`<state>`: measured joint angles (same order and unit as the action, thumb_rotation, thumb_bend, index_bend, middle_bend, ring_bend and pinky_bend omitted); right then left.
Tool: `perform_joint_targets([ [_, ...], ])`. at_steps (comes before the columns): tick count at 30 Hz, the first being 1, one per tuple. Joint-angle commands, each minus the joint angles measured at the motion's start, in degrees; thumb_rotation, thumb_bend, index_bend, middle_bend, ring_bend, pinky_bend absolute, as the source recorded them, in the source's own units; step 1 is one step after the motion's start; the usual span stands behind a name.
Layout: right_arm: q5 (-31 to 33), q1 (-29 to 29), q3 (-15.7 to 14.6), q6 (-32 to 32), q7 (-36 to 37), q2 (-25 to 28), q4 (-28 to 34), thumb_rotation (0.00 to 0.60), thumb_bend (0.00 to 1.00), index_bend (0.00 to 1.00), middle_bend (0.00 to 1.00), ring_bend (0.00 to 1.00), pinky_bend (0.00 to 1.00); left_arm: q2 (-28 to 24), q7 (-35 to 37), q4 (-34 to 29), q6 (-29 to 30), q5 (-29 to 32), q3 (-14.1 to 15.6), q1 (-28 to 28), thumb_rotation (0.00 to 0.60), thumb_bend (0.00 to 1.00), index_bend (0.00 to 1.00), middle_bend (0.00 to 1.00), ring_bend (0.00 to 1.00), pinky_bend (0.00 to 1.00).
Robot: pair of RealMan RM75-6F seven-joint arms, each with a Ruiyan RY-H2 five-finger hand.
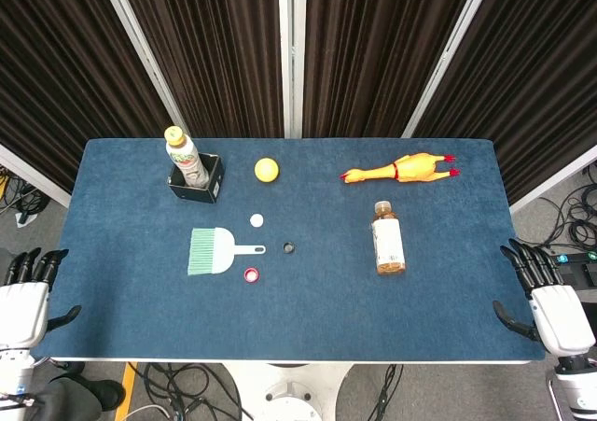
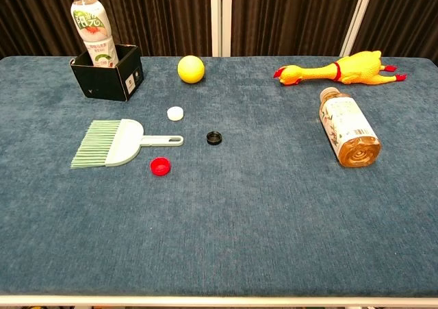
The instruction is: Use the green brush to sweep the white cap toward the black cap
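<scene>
The flat, fan-bristled green brush [image 2: 113, 143] lies on the felt-like blue counter [image 2: 274, 227]; round white cap [image 2: 176, 113] just above its handle, ringed black cap [image 2: 215, 138] right. Labels unreadable. Left robot hand [image 1: 26, 300] and right robot hand [image 1: 546, 300] spread, empty.

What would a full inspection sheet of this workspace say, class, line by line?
Surface: blue cloth table, flat.
Job's things: green brush lying flat; white cap beyond its handle; black cap past the handle tip, apart.
Clutter: red cap, yellow ball, rubber chicken, lying bottle, upright bottle in black box.
Hands: left hand and right hand at the table's ends, holding nothing.
Cables: on the floor.
Surroundings: dark curtains.
</scene>
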<state>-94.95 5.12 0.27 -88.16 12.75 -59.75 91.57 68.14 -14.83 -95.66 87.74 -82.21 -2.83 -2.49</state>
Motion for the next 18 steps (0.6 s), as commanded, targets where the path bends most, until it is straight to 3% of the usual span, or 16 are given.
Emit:
perform_joint_targets([
  [1,-0.04,-0.01,0.00,-0.03,-0.01,0.00,0.02,0.600,0.25,0.00,0.00,0.00,0.00,0.26,0.21,0.36,0.33,-0.41,-0.04,0.01,0.600,0.09,0.14,0.16,0.08,0.10],
  [10,-0.26,-0.40,-0.18,-0.68,0.74,-0.23,-0.51,0.600,0.25,0.00,0.00,0.00,0.00,0.66,0.77,0.30,1.75,-0.87,-0.74,0.22,0.600,0.09,0.16,0.18,0.08,0.10],
  [14,-0.25,-0.63,0.02,-1.40,1.32,-0.06,-0.77,0.600,0.25,0.00,0.00,0.00,0.00,1.56,1.36,0.43,2.26,-1.86,-2.82,-1.41,0.600,0.08,0.25,0.26,0.15,0.10],
  [18,-0.39,-0.54,0.55,-2.08,0.92,0.39,-0.78,0.600,0.25,0.00,0.00,0.00,0.00,1.51,2.64,0.38,-0.97,-3.54,-4.79,-5.41,0.600,0.09,0.32,0.39,0.26,0.11],
])
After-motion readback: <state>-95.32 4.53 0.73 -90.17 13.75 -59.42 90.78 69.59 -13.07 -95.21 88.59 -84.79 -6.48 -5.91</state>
